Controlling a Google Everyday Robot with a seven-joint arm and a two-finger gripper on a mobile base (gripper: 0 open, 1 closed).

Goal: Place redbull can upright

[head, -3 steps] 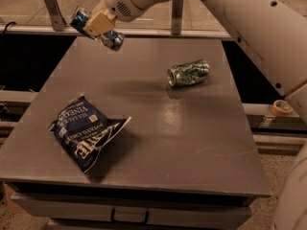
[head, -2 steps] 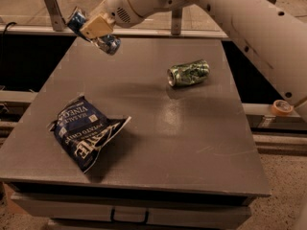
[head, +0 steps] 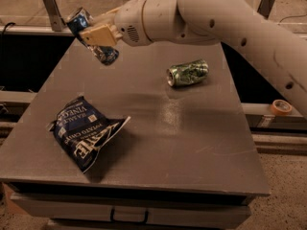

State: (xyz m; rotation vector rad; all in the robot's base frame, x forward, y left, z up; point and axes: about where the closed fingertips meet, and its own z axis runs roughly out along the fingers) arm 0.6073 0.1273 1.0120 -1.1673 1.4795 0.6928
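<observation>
Tool (head: 94,36) clamps redbull can (head: 106,55) over far-left table (head: 192,133) corner, green can (head: 188,73) apart.

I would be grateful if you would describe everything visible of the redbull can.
The redbull can is a slim, dented metal can, blue and silver with a silver top. It hangs tilted in the air near the far left corner of the table, top end up and to the left, touching only the gripper, which is shut across its middle.
</observation>
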